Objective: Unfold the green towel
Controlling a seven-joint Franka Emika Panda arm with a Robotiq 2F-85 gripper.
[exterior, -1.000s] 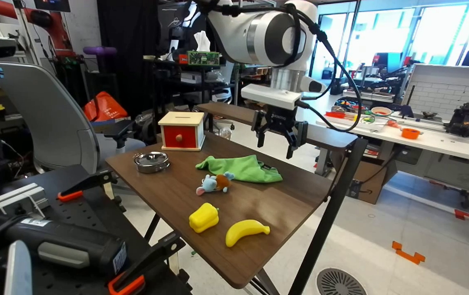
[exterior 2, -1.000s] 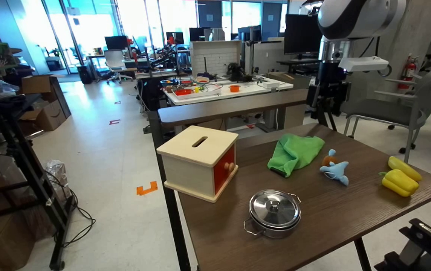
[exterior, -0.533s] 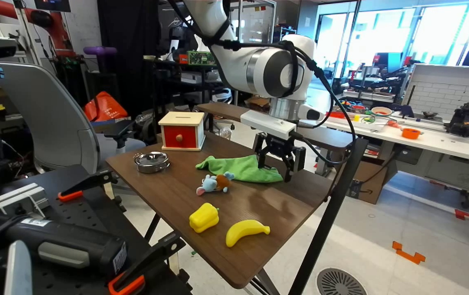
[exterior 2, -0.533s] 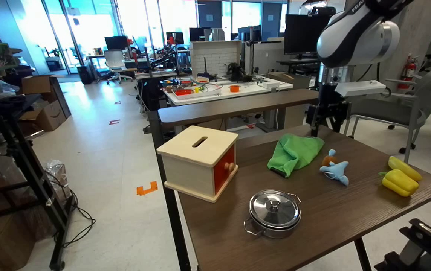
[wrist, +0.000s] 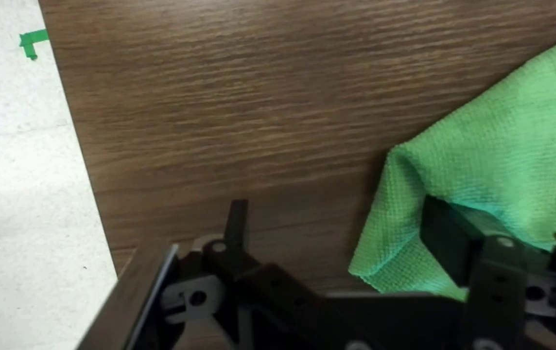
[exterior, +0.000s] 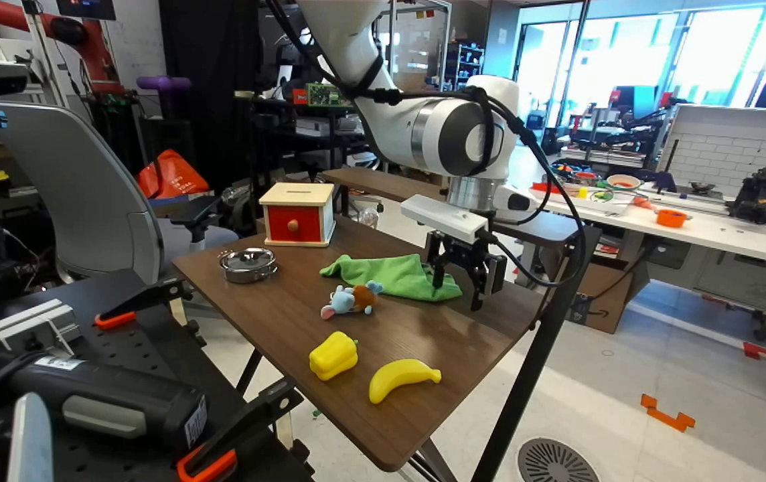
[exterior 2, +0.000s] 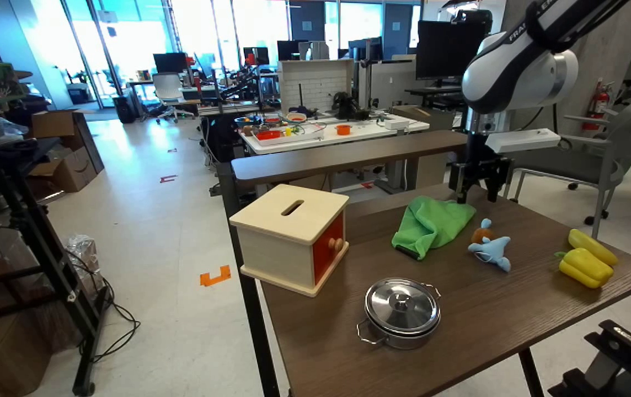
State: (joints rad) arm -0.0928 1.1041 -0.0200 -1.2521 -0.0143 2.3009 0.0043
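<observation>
The green towel lies crumpled and folded on the brown table, in an exterior view [exterior: 383,274] and again in an exterior view [exterior 2: 431,223]. My gripper [exterior: 458,290] is open, low over the towel's end near the table's far edge. It also shows in an exterior view [exterior 2: 477,198]. In the wrist view the gripper [wrist: 338,218] has its jaws wide apart with nothing held. A folded corner of the towel [wrist: 390,218] lies partly between them. One finger [wrist: 445,238] is over the towel, the other finger [wrist: 236,223] over bare wood. Whether the fingertips touch anything I cannot tell.
A blue and brown plush toy [exterior: 353,299] lies beside the towel. A yellow pepper [exterior: 333,356] and a banana [exterior: 403,379] are at one end of the table. A lidded metal pot [exterior 2: 402,311] and a wooden box with a red drawer [exterior 2: 293,237] stand toward the other end.
My gripper has come down from well above the table to just over the towel's end, with a small further drop in the last half second. It has begun to close. The towel has not moved.
</observation>
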